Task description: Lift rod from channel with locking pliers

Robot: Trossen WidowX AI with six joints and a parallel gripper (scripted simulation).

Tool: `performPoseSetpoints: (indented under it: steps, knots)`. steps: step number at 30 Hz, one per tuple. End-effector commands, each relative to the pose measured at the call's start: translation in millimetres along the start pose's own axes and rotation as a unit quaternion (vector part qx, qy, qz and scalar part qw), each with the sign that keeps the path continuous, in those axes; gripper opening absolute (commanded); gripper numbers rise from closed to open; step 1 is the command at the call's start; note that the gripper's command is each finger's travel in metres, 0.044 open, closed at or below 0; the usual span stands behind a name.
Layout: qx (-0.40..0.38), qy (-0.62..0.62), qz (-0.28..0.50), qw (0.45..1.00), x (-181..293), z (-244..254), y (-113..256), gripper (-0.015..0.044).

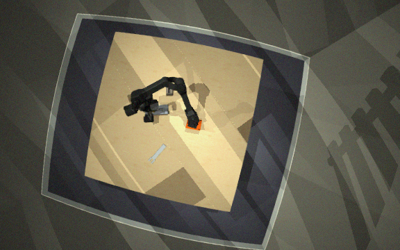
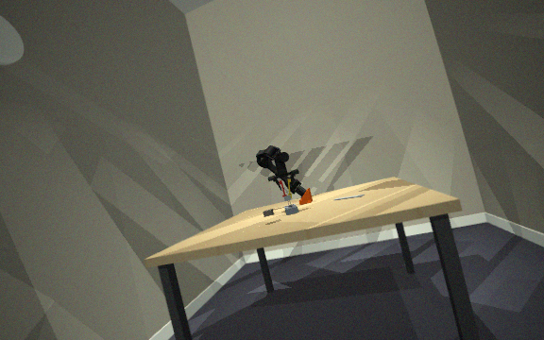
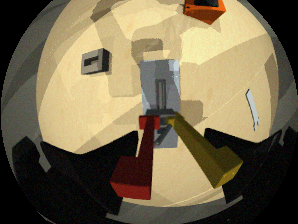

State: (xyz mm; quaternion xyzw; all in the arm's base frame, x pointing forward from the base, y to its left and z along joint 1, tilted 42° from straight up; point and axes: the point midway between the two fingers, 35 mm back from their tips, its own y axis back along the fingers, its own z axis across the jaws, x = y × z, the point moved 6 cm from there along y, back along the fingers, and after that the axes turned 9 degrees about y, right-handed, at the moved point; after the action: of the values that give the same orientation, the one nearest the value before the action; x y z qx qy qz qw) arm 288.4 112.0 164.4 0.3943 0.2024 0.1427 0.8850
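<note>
My gripper point(image 2: 283, 177) point(image 3: 173, 135) is shut on the handles of the locking pliers, which point down. The pliers show a red handle point(image 3: 131, 177) point(image 2: 282, 189) and a yellow handle point(image 3: 227, 167), spread apart towards the black fingers. Their grey head is over the near part of the blue-grey channel block point(image 1: 163, 110) point(image 2: 291, 211) point(image 3: 149, 90); the thin jaws seem to hang just above it. The jaw tips are hidden under the head in the wrist view. The rod point(image 3: 160, 92) seems to lie in the narrow channel. The small grey holster point(image 1: 169, 91) point(image 2: 268, 212) point(image 3: 88, 70) stands apart with a dark slot.
A flat silver wrench-like tool point(image 1: 157, 153) point(image 2: 349, 197) point(image 3: 251, 107) lies on the wooden table point(image 1: 117, 160) point(image 2: 253, 236). An orange block point(image 1: 194, 128) point(image 2: 306, 197) point(image 3: 207, 14) is at the arm's base. Shadows cross the table.
</note>
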Motion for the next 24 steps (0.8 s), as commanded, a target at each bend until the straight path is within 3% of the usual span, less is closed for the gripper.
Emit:
performPoseSetpoints:
  steps: [1, 24]
  knots:
    - [0.0, 0.002, 0.002, 1.0, 0.7, -0.3, 1.9, 0.0315]
    - [0.0, 0.002, 0.002, 1.0, -1.9, 0.9, 2.7, 0.0315]
